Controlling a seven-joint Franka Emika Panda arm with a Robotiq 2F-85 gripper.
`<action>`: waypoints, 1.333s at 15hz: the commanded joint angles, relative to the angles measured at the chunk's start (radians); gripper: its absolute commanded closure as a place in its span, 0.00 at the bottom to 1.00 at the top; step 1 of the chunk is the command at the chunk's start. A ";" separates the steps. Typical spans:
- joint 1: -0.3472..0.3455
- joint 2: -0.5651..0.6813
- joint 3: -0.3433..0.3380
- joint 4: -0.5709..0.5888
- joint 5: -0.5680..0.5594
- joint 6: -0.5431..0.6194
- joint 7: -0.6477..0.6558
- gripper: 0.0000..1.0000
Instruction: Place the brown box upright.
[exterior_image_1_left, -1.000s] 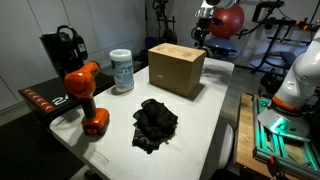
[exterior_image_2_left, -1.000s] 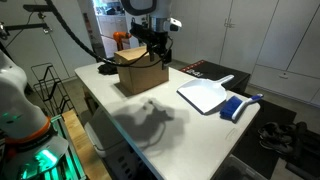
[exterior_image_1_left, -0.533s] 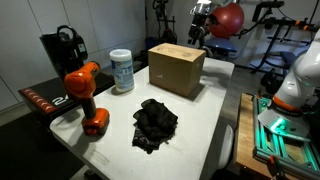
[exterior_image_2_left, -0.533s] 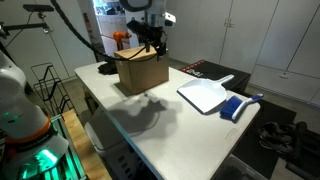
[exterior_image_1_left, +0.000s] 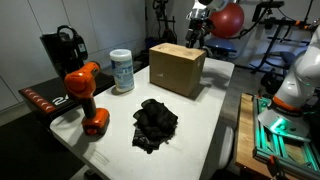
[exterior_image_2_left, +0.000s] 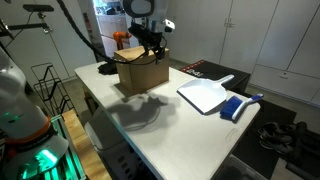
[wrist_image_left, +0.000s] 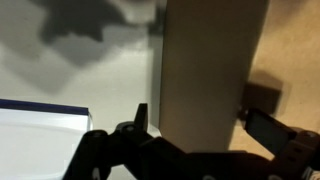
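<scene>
A: Gripper (exterior_image_2_left: 152, 52), state?
B: Jaws spread wide, nothing clamped. In the wrist view a tan panel of the brown box (exterior_image_1_left: 176, 68) stands between the two fingers (wrist_image_left: 141, 118). The finger at 9 o'clock shows a thin strip of table beside the panel. The finger at 3 o'clock overlaps the panel's edge; contact there is not resolvable.

A: Gripper position relative to the box?
B: Above the box's top, pointing down. In an exterior view it sits at the box's 1 o'clock, over the far top edge.

A: Box location and pose?
B: On the white table (exterior_image_1_left: 215, 115), toward the far end, resting flat. Plain tan sides face the cameras in both exterior views. Which side is the lidless one: cannot tell.

A: Neighbours?
B: White canister (exterior_image_1_left: 122, 71) at the box's 9 o'clock, near, not touching. Orange drill (exterior_image_1_left: 85, 97) at 8 o'clock, farther out. Black cloth (exterior_image_1_left: 155, 123), crumpled, at 6 o'clock, apart from the box. In an exterior view a white dustpan (exterior_image_2_left: 207, 95) lies at the box's 4 o'clock, well apart, with a blue brush (exterior_image_2_left: 238, 106) just beside it at its 4 o'clock.

A: Anything else in the wrist view?
B: A white surface with a blue edge at 8 o'clock of the frame; identity not clear
</scene>
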 joint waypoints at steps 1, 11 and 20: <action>-0.017 0.018 -0.006 0.012 -0.095 -0.033 0.054 0.00; -0.066 0.015 -0.040 -0.014 -0.154 0.007 -0.003 0.00; -0.105 0.009 -0.067 -0.036 -0.120 0.021 -0.112 0.00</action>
